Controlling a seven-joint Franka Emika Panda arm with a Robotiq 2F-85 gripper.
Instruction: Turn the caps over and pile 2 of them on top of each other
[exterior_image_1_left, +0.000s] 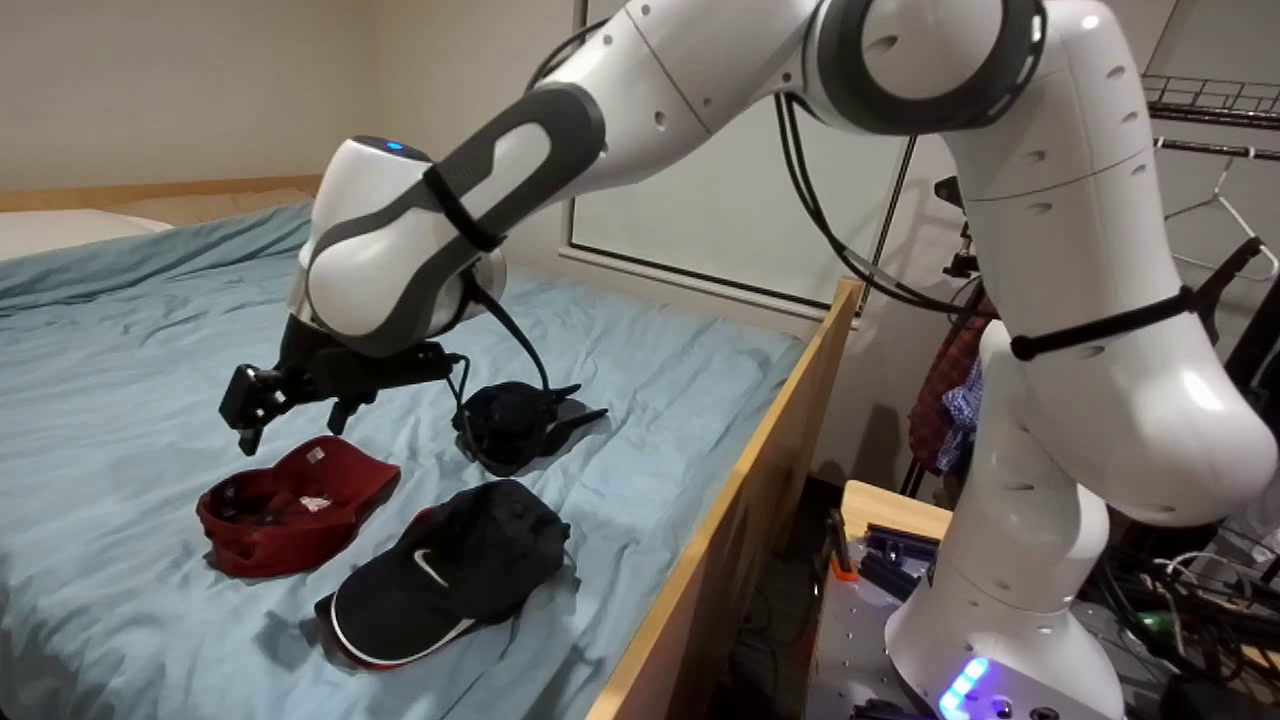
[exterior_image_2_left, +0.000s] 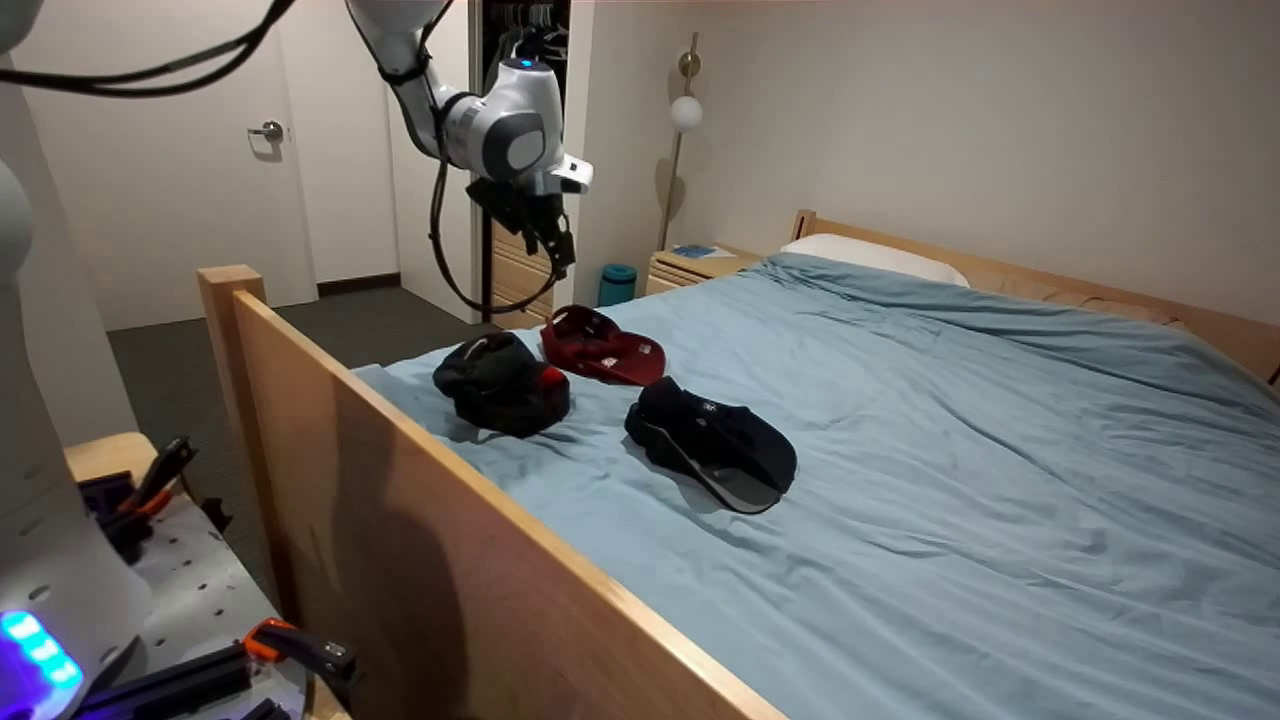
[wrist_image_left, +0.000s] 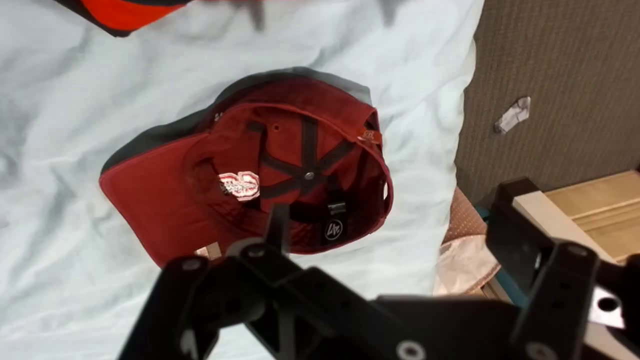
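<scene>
1. Way over on the left of an exterior view, the maroon cap (exterior_image_1_left: 298, 510) is upside down on the light-blue sheet (exterior_image_1_left: 120, 430) — you can see right inside it.
2. The Robotiq gripper (exterior_image_1_left: 294, 430) hangs a bit above that cap, apart from it, fingers (exterior_image_1_left: 250, 439) spread wide. Wrist view shows the same big gap.
3. Black Nike cap (exterior_image_1_left: 450, 575) sits just beside the maroon one, crown up, brim to the lower left.
4. Farther back there's another black cap (exterior_image_1_left: 510, 425), near but apart — honestly can't tell which way up.
5. Then the wooden footboard (exterior_image_1_left: 740, 490), and the white Panda base (exterior_image_1_left: 1010, 640) on the right.
</scene>
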